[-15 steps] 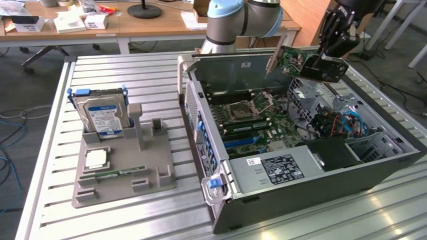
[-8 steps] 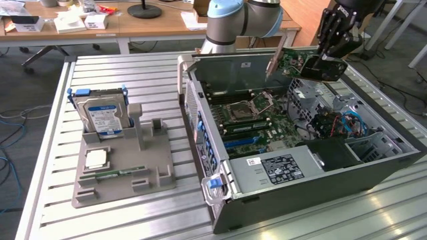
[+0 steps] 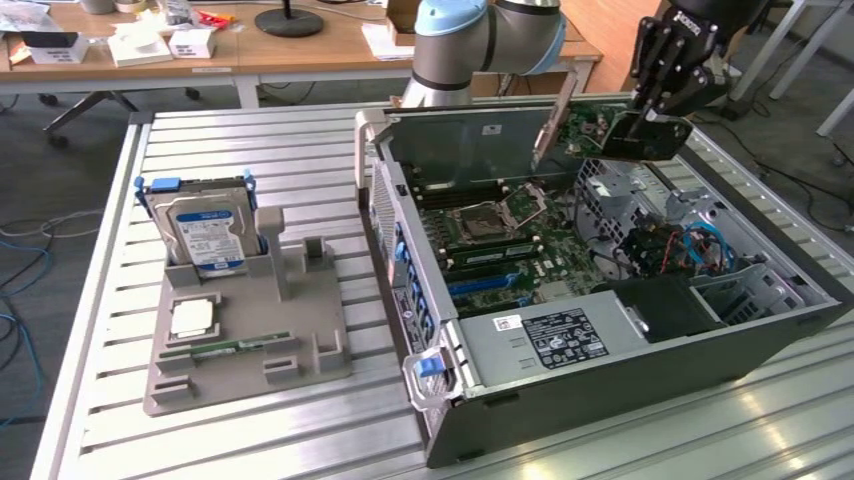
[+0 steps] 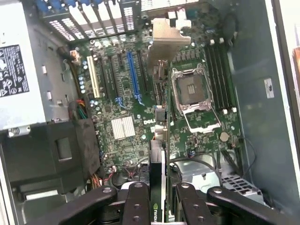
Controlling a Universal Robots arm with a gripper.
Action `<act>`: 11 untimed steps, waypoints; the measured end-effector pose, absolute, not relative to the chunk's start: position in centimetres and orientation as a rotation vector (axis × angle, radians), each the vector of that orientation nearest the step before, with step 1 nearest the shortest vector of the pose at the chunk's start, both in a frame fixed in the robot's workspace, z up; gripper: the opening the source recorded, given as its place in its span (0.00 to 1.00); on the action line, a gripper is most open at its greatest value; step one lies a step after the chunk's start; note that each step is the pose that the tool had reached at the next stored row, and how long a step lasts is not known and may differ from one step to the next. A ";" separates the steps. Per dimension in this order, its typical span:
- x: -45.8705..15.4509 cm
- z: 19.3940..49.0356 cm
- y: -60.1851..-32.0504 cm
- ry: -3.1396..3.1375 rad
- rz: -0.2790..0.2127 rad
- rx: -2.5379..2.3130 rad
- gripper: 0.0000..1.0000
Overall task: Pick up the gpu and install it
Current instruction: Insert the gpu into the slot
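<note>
My gripper (image 3: 654, 115) hangs over the far end of the open computer case (image 3: 747, 345), shut on the gpu (image 3: 591, 127). The card is a green board with a dark face, and its silver bracket (image 3: 551, 118) points toward the exterior view's left. It is held in the air above the motherboard (image 3: 514, 245), touching nothing. In the wrist view the gpu (image 4: 159, 136) appears edge-on between my fingers (image 4: 137, 202), with its bracket (image 4: 164, 42) at the far end. It hovers between the blue slot (image 4: 132, 75) and the CPU socket (image 4: 193, 91).
A grey holder (image 3: 254, 345) on the exterior view's left carries a silver hard drive (image 3: 200, 235), a memory stick (image 3: 243, 347) and a small square chip (image 3: 194, 318). Inside the case are a power supply (image 3: 561, 335), cables (image 3: 681, 250) and memory slots (image 4: 218, 70). A desk (image 3: 267, 50) stands behind.
</note>
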State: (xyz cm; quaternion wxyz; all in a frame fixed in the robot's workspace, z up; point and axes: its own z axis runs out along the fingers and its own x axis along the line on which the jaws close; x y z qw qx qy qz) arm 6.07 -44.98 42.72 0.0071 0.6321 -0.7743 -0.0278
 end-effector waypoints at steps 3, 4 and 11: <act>6.1 42.7 -45.0 -2.390 -0.087 2.014 0.26; 6.1 42.7 -45.0 -2.379 -0.086 2.026 0.26; 6.1 42.7 -45.0 -2.309 -0.086 2.103 0.26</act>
